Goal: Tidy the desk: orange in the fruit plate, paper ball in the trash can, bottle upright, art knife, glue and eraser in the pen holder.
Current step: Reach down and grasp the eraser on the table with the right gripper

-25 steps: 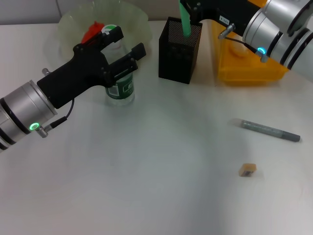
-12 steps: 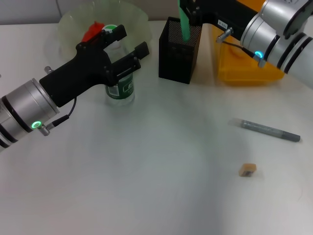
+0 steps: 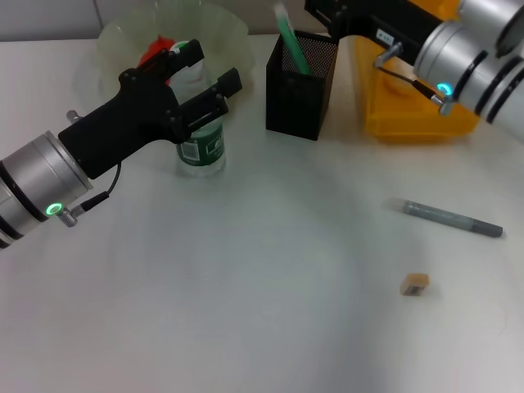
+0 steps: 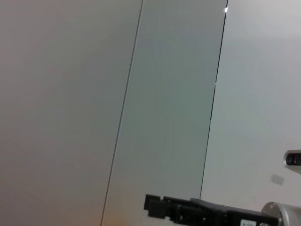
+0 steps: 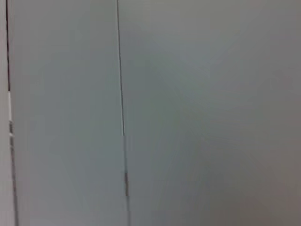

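The clear bottle (image 3: pixel 202 141) with a dark green label stands upright near the fruit plate (image 3: pixel 225 24). My left gripper (image 3: pixel 210 69) is open, one finger on each side of the bottle's upper part. The orange (image 3: pixel 151 54) lies in the fruit plate, partly behind that gripper. A green stick-shaped item (image 3: pixel 291 42) leans inside the black mesh pen holder (image 3: pixel 299 90), free of my right gripper (image 3: pixel 326 10), which hovers open just beyond the holder at the picture's top edge. The eraser (image 3: pixel 414 283) and a grey pen-shaped item (image 3: pixel 452 219) lie on the table at the right. The paper ball is out of view.
The yellow trash can (image 3: pixel 409 110) stands right of the pen holder, under my right arm. Both wrist views show only a pale wall; the left wrist view also catches a black gripper (image 4: pixel 188 212) at its edge.
The right gripper let go of the green item, which now leans in the pen holder, and drew back. The left gripper and the bottle stayed put.
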### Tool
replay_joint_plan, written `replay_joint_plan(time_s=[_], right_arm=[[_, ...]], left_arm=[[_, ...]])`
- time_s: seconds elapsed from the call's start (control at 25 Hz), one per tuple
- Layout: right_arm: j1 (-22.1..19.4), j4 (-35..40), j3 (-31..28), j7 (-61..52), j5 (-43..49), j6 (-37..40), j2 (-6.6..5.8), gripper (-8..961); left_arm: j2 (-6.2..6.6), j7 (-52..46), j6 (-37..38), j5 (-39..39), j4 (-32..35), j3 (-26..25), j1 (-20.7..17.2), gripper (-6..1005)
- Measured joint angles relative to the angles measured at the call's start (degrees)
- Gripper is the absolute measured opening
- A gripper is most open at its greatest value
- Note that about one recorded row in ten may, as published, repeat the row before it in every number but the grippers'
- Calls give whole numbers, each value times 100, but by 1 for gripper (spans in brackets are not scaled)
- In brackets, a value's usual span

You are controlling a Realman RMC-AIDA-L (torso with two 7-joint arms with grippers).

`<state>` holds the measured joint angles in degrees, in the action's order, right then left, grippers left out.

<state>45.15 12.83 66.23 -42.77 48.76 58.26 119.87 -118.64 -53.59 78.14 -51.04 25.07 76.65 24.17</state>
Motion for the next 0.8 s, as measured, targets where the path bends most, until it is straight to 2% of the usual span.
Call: replay_joint_plan(time_s=[0.12, 0.16, 0.2, 0.32, 0.36, 0.4, 0.44, 0.52, 0.56, 0.6, 0.72, 0.76, 0.8], right_arm=[[-393, 685, 594, -828, 10, -59, -43, 388], [-839, 1398, 1039, -1496, 83, -76, -78, 406], [-839, 1398, 1039, -1496, 83, -76, -78, 424], [-1666, 2566, 1231, -2338, 630, 43, -99, 478], [-2195, 3140, 1172, -2596, 1203, 338, -87, 496], [-2195, 3140, 1172, -2596, 1203, 338, -87, 531], [-2447, 3371, 1108, -2639, 1507, 577, -81, 566], [-2831, 3586, 805, -2640, 2038, 1234, -80, 565], [-3104, 3604, 255, -2650, 2513, 1967, -88, 564], [-3104, 3604, 255, -2650, 2513, 1967, -88, 564], [-3335, 3353, -797, -2693, 3188, 3010, -115, 562], [-3454, 3150, -1492, -2620, 3696, 3515, -131, 561], [-3454, 3150, -1492, -2620, 3696, 3515, -131, 561]], left_arm=[[0, 5, 0, 1, -10, -1, 0, 752], [-3, 7, -3, 3, -19, -1, 0, 752], [-5, 11, -4, 3, -19, -1, 0, 752], [-11, 23, -3, 5, -24, -1, 0, 752], [-24, 48, 0, 6, -34, 2, 0, 751], [-24, 48, 0, 6, -34, 2, 0, 751], [-24, 48, 0, 6, -34, 2, 0, 751], [-32, 78, 5, 7, -36, 13, 0, 751], [-35, 82, 10, 7, -36, 20, 0, 751], [-35, 82, 10, 7, -36, 20, 0, 751], [-35, 84, 14, 7, -37, 35, 0, 751], [-35, 109, 17, 7, -38, 40, 6, 751], [-35, 109, 17, 7, -38, 40, 6, 751]])
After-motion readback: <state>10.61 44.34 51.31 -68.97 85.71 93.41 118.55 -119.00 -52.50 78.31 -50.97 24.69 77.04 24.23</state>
